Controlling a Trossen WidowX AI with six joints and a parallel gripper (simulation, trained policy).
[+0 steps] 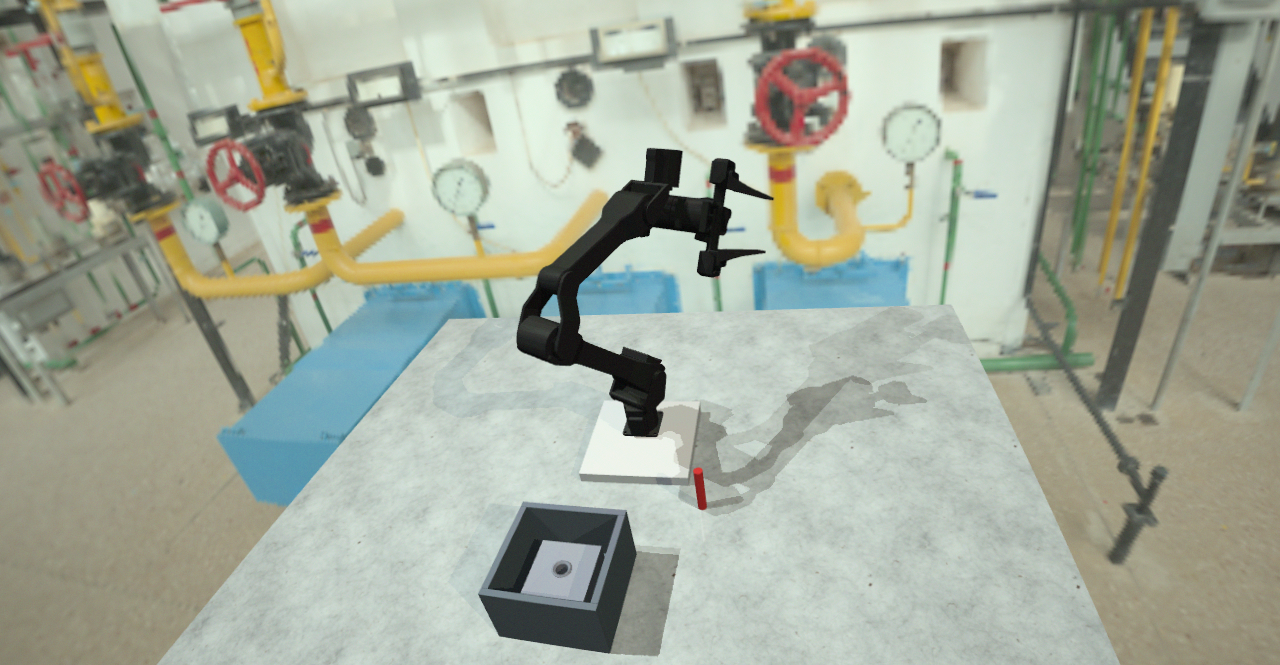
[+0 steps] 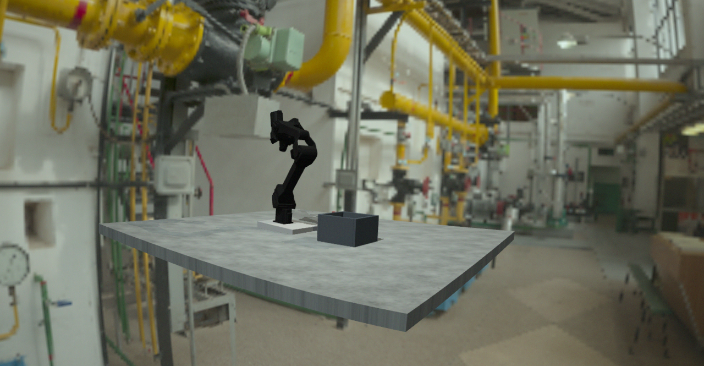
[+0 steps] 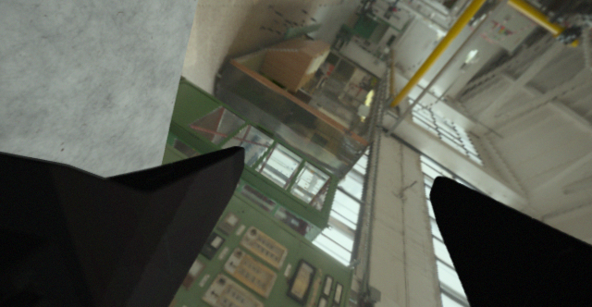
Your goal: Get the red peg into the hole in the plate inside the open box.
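The red peg [image 1: 700, 489] stands upright on the table in the top view, just off the front right corner of the white base plate. I cannot make it out in the exterior view. The dark open box [image 1: 547, 622] [image 2: 336, 229] stands on the table, to the left and front of the peg in the top view. A light plate [image 1: 538, 569] with a round hole [image 1: 561, 569] lies at its bottom; the hole looks empty. My gripper [image 1: 768, 225] [image 3: 336, 171] is wide open and empty, held high above the table, far from peg and box.
The arm stands on a white base plate [image 1: 626, 458] [image 2: 293, 230] behind the box. The grey table [image 1: 832, 571] [image 2: 394, 275] carries everything; its edge [image 3: 181, 73] shows in the wrist view. The box walls rise well above the plate inside.
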